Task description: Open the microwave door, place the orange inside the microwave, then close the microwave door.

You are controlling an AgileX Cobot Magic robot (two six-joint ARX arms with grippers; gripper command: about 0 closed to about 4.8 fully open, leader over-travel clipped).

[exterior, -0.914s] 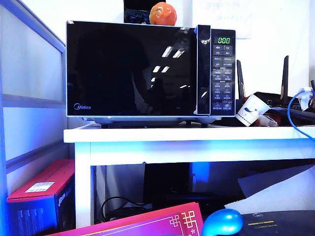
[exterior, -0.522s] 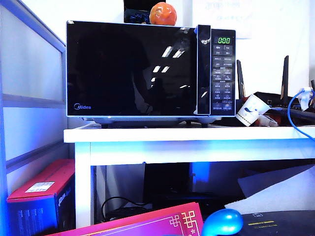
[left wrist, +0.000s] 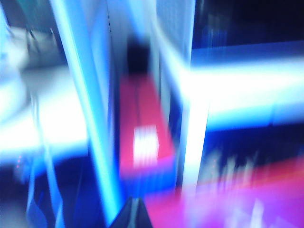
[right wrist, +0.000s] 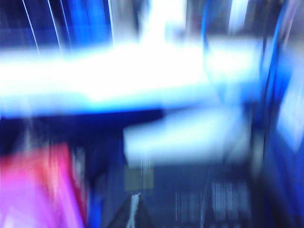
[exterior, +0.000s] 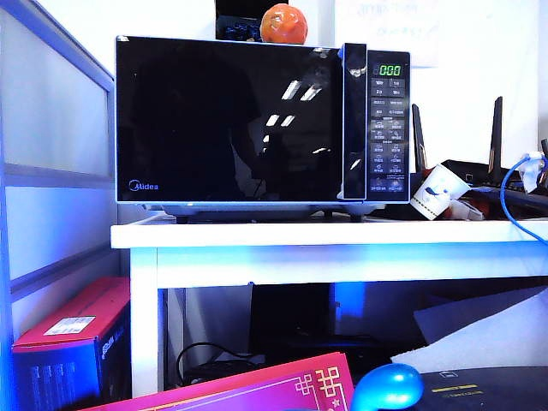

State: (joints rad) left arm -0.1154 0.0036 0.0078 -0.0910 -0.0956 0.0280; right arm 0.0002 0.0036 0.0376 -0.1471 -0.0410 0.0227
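My wide boxy black-glass microwave (exterior: 262, 124) sits shut on the white surface (exterior: 342, 233), its tall handle strip by the button panel, the small glossy orange (exterior: 283, 23) on top. Both tools hang low, well below: right tool (right wrist: 134, 214) pinched shut and empty, nearer that strip; left tool (left wrist: 134, 214) shut and empty too.

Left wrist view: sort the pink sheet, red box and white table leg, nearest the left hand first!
1. Pink sheet, just beside the left hand.
2. Red box, on the floor beyond.
3. White table leg, next to the box: too close to call.
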